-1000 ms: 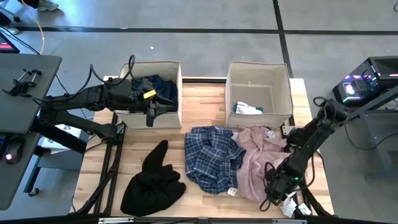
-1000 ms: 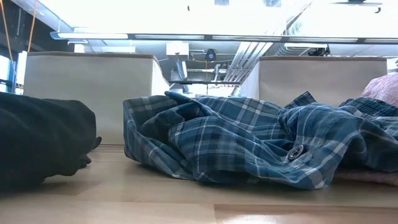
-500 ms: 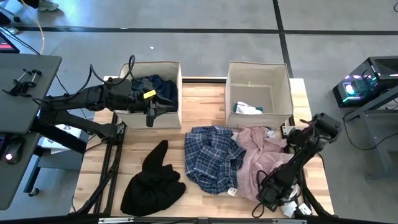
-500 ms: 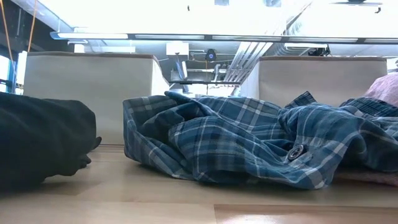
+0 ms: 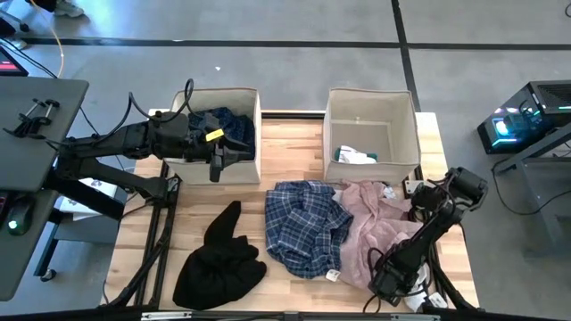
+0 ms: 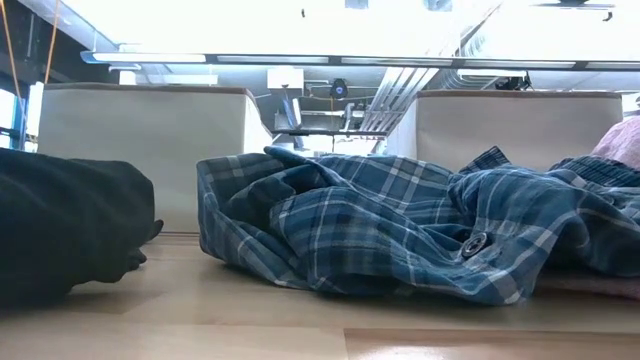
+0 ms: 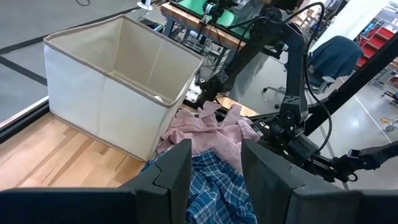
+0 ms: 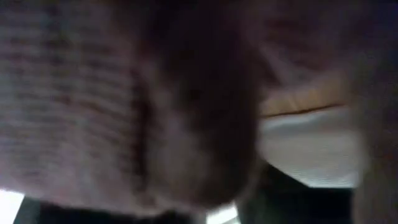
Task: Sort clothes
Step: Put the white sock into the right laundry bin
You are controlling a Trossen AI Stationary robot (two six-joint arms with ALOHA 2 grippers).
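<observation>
A black garment lies at the table's near left. The blue-white plaid shirt is bunched in the middle, and the pale pink shirt lies crumpled against its right side. A dark navy patterned garment sits in the left bin. A small teal piece with something white rests on the right bin's floor. My left gripper hangs partly open over the left bin's near wall. My right gripper is down at the pink shirt's near edge, and pink ribbed cloth fills the right wrist view.
Two beige fabric bins stand at the far side, the left bin and the right bin. Bare wood lies between them. A small white piece lies at the near right corner. A black box stands off the table's right.
My right arm has folded lower. Its gripper has sunk toward the table's near edge and a little leftward, onto the near edge of the pink shirt. The clothes have kept their places.
</observation>
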